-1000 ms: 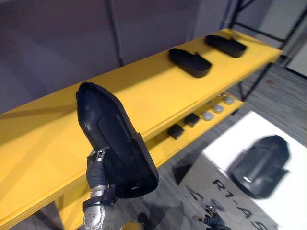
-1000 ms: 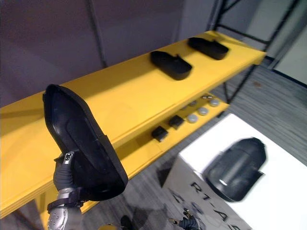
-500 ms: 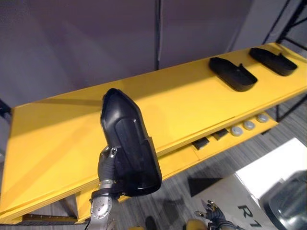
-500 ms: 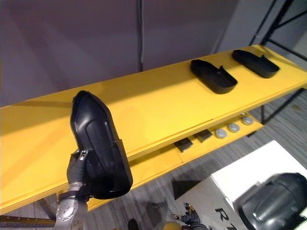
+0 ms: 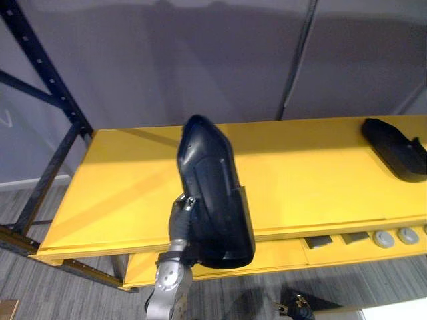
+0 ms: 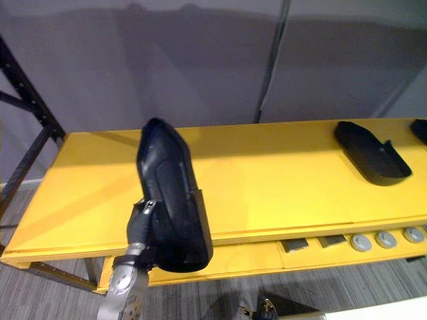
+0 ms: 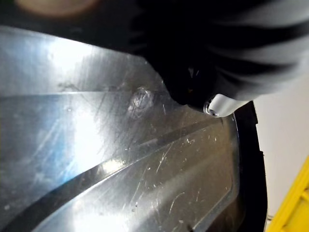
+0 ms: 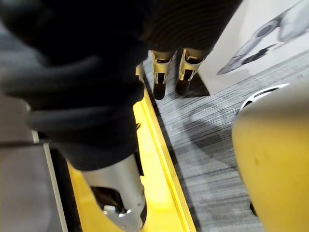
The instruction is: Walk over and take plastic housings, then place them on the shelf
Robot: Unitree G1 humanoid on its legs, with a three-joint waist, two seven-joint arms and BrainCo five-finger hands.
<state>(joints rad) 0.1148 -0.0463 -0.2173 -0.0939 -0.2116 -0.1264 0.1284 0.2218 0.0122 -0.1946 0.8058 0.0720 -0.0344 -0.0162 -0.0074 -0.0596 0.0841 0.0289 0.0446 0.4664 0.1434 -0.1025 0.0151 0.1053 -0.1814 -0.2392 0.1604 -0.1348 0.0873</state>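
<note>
My left hand point(image 5: 180, 225) is shut on the lower end of a long black plastic housing point(image 5: 212, 190) and holds it upright in front of the yellow shelf point(image 5: 120, 180). Its top end reaches over the shelf's upper board. The left wrist view has the housing's glossy scratched shell point(image 7: 120, 169) right against that hand point(image 7: 217, 104). A second black housing point(image 6: 370, 152) lies on the shelf's right part, and the tip of a third point(image 6: 421, 130) lies at the far right edge. My right hand point(image 6: 263, 308) hangs low with relaxed fingers point(image 8: 161, 72) and holds nothing.
The lower yellow board point(image 5: 280, 257) carries small black blocks point(image 5: 320, 241) and grey round discs point(image 5: 383, 238). A black rack post point(image 5: 47, 80) rises at the shelf's left end. A white box corner point(image 5: 400, 311) shows bottom right, on grey carpet point(image 5: 67, 297).
The camera has swung left: the shelf's left end and rack post have come into view, and the white box with its housing has slid out. My left hand still holds its housing, now more upright.
</note>
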